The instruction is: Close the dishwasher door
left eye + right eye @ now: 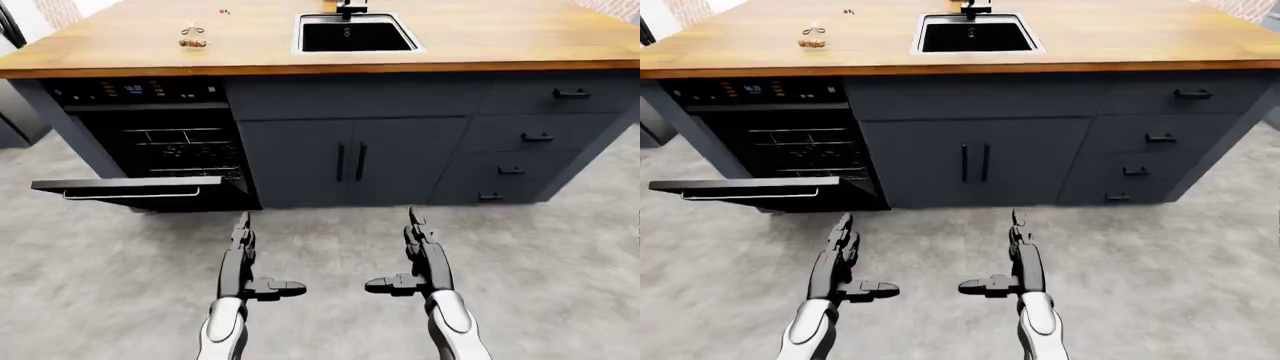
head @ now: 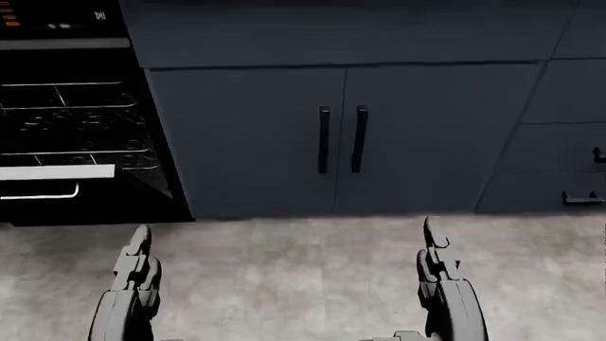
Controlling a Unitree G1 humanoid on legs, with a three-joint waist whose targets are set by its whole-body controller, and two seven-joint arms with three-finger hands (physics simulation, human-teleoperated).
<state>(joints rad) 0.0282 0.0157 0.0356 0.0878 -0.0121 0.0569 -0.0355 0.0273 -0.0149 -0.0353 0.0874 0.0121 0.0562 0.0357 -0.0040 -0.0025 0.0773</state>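
Note:
The dishwasher (image 1: 160, 135) sits at the left end of the dark blue island, its black door (image 1: 130, 187) tilted partly open with a silver handle (image 1: 132, 196) along its near edge. Wire racks (image 1: 185, 146) show inside. My left hand (image 1: 243, 247) hangs open over the grey floor, right of and below the door, not touching it. Level with it, my right hand (image 1: 418, 244) is open too, below the double cabinet doors (image 1: 350, 161).
A wooden countertop (image 1: 480, 41) tops the island, with a black sink (image 1: 352, 34) and a small glass item (image 1: 193, 37) on it. A drawer stack (image 1: 530, 139) fills the island's right side. Grey floor (image 1: 330, 247) spreads around my hands.

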